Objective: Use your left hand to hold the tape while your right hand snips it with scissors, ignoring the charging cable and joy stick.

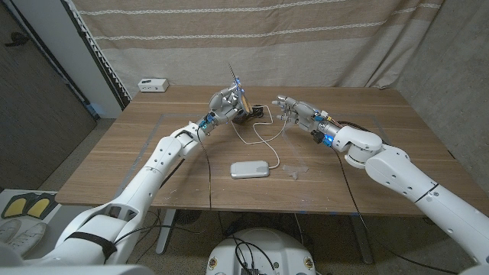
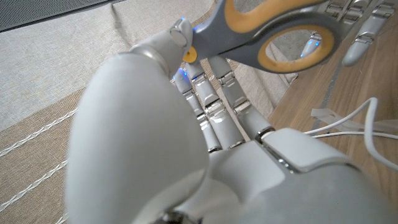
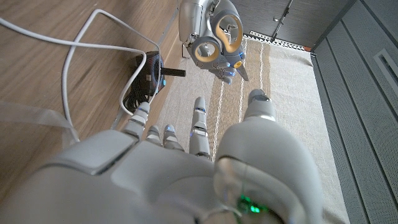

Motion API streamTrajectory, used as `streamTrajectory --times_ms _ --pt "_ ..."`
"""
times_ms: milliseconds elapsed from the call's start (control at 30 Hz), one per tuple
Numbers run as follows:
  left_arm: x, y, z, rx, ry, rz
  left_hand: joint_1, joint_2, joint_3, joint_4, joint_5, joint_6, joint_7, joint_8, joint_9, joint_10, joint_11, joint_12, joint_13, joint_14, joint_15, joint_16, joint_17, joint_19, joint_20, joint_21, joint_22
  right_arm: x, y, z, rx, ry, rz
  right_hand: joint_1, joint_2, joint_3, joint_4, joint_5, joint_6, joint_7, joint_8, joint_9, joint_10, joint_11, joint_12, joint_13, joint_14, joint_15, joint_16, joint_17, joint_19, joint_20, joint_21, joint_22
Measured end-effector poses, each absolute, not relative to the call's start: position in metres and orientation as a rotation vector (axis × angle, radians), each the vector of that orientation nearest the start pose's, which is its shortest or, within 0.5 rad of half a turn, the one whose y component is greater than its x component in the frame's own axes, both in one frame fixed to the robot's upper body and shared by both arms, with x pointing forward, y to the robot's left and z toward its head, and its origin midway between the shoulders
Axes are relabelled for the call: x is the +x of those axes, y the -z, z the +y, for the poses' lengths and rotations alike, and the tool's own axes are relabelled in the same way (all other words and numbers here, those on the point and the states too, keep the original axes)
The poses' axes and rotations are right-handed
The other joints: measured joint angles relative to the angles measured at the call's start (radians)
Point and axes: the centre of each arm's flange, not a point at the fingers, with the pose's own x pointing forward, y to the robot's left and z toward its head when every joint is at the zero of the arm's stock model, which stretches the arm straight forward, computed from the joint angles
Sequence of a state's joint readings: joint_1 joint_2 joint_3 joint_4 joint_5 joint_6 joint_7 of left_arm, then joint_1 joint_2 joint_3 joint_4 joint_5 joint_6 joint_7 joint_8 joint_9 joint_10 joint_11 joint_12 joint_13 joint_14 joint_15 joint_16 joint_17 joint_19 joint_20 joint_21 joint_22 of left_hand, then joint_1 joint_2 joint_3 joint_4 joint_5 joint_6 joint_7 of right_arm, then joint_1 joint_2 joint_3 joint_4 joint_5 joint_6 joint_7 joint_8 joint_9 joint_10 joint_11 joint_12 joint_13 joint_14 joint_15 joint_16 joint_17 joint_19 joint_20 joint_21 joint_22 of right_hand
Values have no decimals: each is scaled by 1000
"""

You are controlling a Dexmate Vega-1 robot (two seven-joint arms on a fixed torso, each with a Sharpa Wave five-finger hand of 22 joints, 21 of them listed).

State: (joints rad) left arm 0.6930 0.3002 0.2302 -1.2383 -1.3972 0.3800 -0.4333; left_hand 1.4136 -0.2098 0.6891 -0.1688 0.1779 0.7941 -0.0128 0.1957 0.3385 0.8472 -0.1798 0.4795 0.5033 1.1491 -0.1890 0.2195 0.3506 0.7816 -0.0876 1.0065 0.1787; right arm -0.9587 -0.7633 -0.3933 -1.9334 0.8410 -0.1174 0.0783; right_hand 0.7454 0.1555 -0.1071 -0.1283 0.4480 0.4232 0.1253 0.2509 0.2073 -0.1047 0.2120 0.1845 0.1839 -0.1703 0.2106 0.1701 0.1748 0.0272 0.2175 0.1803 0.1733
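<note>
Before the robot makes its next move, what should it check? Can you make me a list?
1. Scissors gripped: ok, but the left hand holds them, not the right as the task asks.
2. Right hand free: ok, fingers apart, holding nothing.
3. Tape held: not ok. A clear piece, probably tape, lies untouched on the table.
4. Cable out of the way: not ok, it loops between the hands.
5. Scissor blades open: cannot tell.
</note>
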Motion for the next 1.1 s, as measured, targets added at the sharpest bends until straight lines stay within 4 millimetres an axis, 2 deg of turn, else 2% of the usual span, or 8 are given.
streamTrajectory --times_ms 100,167,233,367,500,667,900,1100 --pt "659 -22 186 -891 928 -238 0 0 0 0 -1 -2 -1 0 0 -5 -2 0 0 1 1 -3 0 0 0 0 0 545 -13 -187 -70 -639 -446 5 5 12 6 -12 -4 4 0 0 -11 -38 4 0 -5 -5 0 0 -49 -1 -7 2" --pt "659 -22 186 -891 928 -237 0 0 0 0 -1 -2 -2 0 0 -5 -2 0 0 1 1 -4 0 0 0 0 0 545 -13 -187 -69 -643 -444 5 5 15 3 -15 -4 4 0 0 -15 -52 8 -1 -5 -5 0 0 -70 -2 -7 2" --pt "659 -22 185 -891 929 -235 0 0 0 0 -1 -2 -2 0 0 -5 -2 0 0 1 1 -4 0 0 0 0 0 546 -13 -186 -67 -649 -441 5 5 18 7 -18 -4 4 -5 0 -15 -51 8 -3 -2 -9 0 0 -94 -2 -11 2" --pt "660 -22 184 -889 931 -232 0 0 0 0 -1 -1 -2 0 0 -5 -2 0 0 1 1 -4 0 0 0 0 0 547 -13 -184 -59 -659 -436 5 5 26 7 -21 -4 4 -8 0 -32 -34 8 -3 -1 -9 0 0 -121 -4 -11 2" --pt "660 -22 182 -885 935 -230 0 0 0 0 -1 12 -7 4 -5 -5 -2 0 -3 1 1 -1 0 0 0 0 1 548 -12 -182 -51 -670 -433 5 5 30 11 -23 -4 4 -8 0 -44 -37 8 -3 -1 -9 0 0 -137 -1 -11 2" --pt "659 -22 181 -883 942 -228 0 0 0 0 -1 14 -5 4 -5 -1 3 0 -3 1 1 0 0 0 0 0 1 549 -12 -179 -45 -680 -430 11 11 31 10 -27 -3 15 -8 0 -47 -40 8 0 -1 -9 0 0 -147 -1 -11 2" --pt "659 -22 180 -884 952 -227 0 0 0 0 -1 19 -10 4 -5 4 0 0 -3 1 1 0 0 -5 5 0 1 551 -12 -175 -42 -692 -422 16 16 48 9 -27 6 30 -8 5 -47 -40 12 0 -7 -14 8 0 -149 1 -2 1" --pt "659 -21 179 -886 962 -227 0 0 0 0 -2 19 -10 4 -5 6 -2 0 -3 1 1 0 0 -5 5 7 1 551 -12 -172 -41 -703 -416 37 18 63 2 -30 31 30 -8 5 -15 -30 23 0 -7 -14 8 0 -136 -9 9 1"
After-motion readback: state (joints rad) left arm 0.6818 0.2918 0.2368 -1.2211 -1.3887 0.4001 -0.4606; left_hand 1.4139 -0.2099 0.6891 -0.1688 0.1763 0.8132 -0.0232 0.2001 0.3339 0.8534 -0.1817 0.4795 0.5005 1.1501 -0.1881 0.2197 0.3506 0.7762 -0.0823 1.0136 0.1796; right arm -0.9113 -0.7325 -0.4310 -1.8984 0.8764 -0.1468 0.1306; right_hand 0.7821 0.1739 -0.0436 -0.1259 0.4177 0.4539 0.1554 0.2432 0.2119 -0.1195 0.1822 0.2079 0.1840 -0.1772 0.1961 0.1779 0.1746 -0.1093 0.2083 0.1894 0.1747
